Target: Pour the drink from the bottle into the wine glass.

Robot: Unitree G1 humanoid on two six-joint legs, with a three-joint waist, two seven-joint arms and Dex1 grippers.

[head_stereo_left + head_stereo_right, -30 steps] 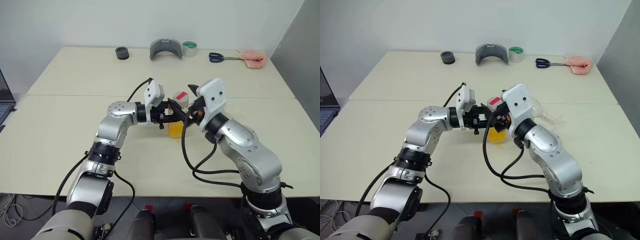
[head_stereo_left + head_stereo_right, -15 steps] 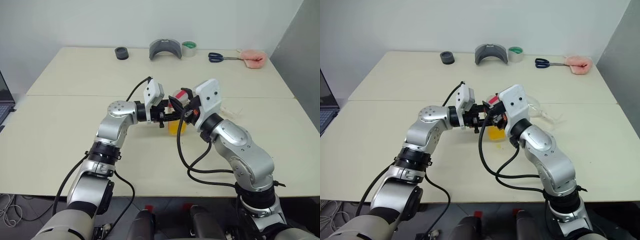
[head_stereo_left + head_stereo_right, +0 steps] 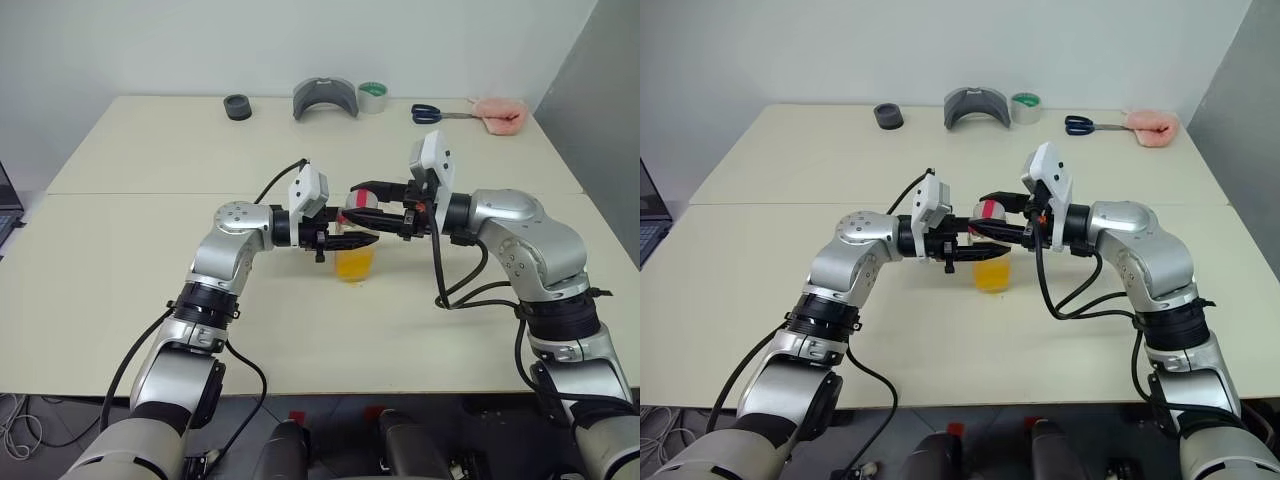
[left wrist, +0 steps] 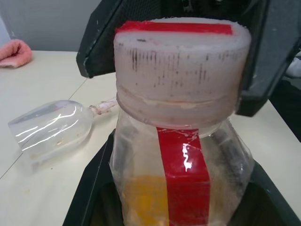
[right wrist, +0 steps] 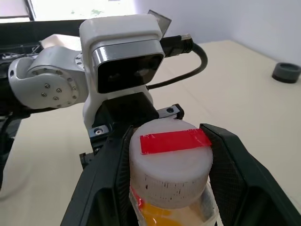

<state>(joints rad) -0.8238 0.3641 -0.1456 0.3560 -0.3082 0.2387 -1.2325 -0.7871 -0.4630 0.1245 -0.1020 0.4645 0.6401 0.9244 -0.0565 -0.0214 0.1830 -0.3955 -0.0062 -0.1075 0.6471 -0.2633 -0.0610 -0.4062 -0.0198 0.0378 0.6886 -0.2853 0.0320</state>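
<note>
Uncapping in hand: squarish clear plastic bottle [image 3: 354,250] is pinched by left gripper [image 3: 345,241]; red-and-white cap [image 5: 170,162] is clamped by right gripper [image 5: 167,176]; unscrewing judged next.

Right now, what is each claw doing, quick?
Left claw: shut on the bottle, around its body.
Right claw: fingers on either side of the bottle's cap; closed on it.

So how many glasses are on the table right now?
1: the wine glass lies on its side on the table, beyond the bottle in the left wrist view. Another could be hidden.
</note>
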